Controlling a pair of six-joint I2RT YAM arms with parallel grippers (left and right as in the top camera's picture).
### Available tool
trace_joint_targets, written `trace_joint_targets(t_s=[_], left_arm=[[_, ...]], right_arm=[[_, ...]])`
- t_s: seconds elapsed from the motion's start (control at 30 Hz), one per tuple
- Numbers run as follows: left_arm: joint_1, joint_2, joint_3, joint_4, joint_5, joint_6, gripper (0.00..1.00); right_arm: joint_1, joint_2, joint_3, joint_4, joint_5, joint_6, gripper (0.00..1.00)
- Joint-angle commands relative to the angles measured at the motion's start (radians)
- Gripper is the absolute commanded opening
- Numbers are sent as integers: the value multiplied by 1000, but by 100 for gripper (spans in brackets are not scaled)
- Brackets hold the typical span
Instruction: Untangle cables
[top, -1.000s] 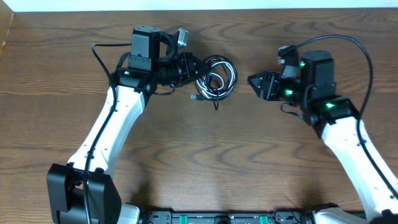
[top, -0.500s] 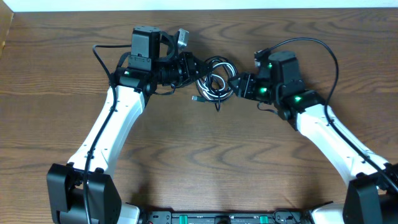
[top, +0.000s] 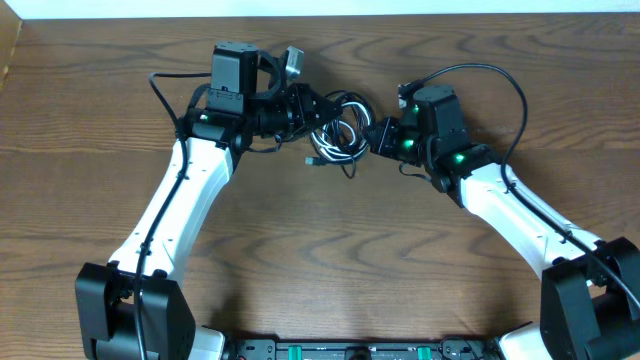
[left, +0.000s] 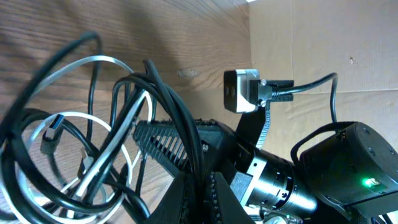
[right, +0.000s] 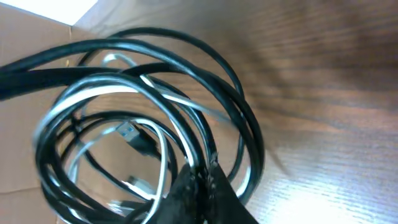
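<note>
Cables (top: 342, 142) lie coiled, stretched left-right between left claw (top: 318, 119) and right claw (top: 372, 138).

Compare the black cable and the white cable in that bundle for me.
The black cable is thicker and forms the wide outer loops. The white cable is thinner and coils mostly inside them. Both are looped and interwoven in one tangle.

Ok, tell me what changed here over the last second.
The right hand swept left from well clear of the cable tangle to its right edge and shut. The left hand stayed shut on the tangle's left side, and the tangle itself hardly shifted.
</note>
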Motion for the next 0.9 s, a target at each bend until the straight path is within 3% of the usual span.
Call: trace_joint_targets(t_s=[0.0,0.2,0.37,0.47,0.7,0.87], left_arm=[[-2,-26,5,0,3,60,8],[1,-26,5,-131,-361,150,7],[1,-26,5,-229,-693,173,8],[1,-26,5,-254,-792,174,7],[0,-26,5,-256,-830,214,7],[0,-26,5,-211,-603,214,7]], right_arm=[[-20,-16,10,-10,27,-13,1],[-123,-152,10,-102,26,-79,1],[-293,-321,10,-299,28,-181,1],[-404,-388,10,-415,32,-227,1],[-614,-435,10,-573,1,-300,1],[-596,-429,10,-566,-76,-357,1]])
